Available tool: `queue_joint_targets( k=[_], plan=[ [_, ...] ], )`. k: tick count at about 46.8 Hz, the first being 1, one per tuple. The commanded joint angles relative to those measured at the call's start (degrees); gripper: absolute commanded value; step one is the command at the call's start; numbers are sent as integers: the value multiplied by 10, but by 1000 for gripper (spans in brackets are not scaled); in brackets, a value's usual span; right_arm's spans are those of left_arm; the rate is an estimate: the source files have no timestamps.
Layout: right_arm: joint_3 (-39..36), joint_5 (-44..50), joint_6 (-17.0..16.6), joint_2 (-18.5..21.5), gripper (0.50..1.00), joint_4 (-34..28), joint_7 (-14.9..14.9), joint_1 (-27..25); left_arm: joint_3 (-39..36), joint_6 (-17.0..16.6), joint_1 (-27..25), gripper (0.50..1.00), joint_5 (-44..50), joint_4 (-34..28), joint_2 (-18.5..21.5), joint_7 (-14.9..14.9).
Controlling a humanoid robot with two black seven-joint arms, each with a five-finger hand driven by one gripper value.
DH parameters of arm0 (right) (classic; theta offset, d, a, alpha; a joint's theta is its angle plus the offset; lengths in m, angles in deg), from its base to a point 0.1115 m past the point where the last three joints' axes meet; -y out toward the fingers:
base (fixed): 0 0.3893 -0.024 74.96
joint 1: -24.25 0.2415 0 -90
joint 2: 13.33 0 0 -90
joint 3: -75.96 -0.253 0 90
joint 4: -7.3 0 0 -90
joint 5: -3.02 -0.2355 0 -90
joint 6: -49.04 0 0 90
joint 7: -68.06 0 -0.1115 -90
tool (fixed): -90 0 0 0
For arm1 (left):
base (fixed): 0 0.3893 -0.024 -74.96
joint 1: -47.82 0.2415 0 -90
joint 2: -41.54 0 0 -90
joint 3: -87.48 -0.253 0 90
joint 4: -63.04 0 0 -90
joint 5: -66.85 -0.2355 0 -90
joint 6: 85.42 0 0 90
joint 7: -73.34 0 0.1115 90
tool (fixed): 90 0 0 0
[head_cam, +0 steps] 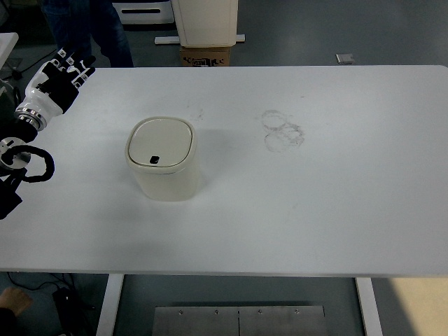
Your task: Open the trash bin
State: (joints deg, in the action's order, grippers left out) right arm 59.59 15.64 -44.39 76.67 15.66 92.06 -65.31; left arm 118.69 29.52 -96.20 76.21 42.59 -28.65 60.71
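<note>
My left hand (57, 82) sits at the worktop's (336, 203) far-left corner, fingers (70, 64) loosely extended, gripping nothing. The trash bin (163, 161) is left of centre, lid shut, well apart from my hand.

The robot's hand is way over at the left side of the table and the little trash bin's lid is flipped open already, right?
Not quite. The left hand is at the table's left side, but the trash bin's lid is shut, lying flat on top. The head view shows it.
</note>
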Motion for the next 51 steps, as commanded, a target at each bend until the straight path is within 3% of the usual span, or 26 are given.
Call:
queue_joint_targets(
  k=[1, 10, 15, 19, 26, 37, 51],
  plan=[
    [-1, 0, 0, 0, 991, 0, 0, 0, 0, -2, -2, 1000, 0, -22, 5, 25],
    [0, 0, 0, 0, 991, 0, 0, 0, 3, -24, -3, 1000, 5, -108, 40, 103],
    [-1, -1, 0, 0, 991, 0, 0, 0, 1, -45, -14, 1000, 4, -152, 67, 120],
    [0, 0, 0, 0, 991, 0, 0, 0, 0, -46, -23, 1000, -1, -171, 86, 125],
    [-1, 0, 0, 0, 991, 0, 0, 0, -11, -46, -36, 1000, -9, -216, 127, 163],
    [0, 0, 0, 0, 991, 0, 0, 0, -90, -59, -84, 1000, -62, -276, 177, 166],
    [-1, 0, 0, 0, 991, 0, 0, 0, -195, -60, -189, 1000, -65, -375, 263, 167]
  ],
)
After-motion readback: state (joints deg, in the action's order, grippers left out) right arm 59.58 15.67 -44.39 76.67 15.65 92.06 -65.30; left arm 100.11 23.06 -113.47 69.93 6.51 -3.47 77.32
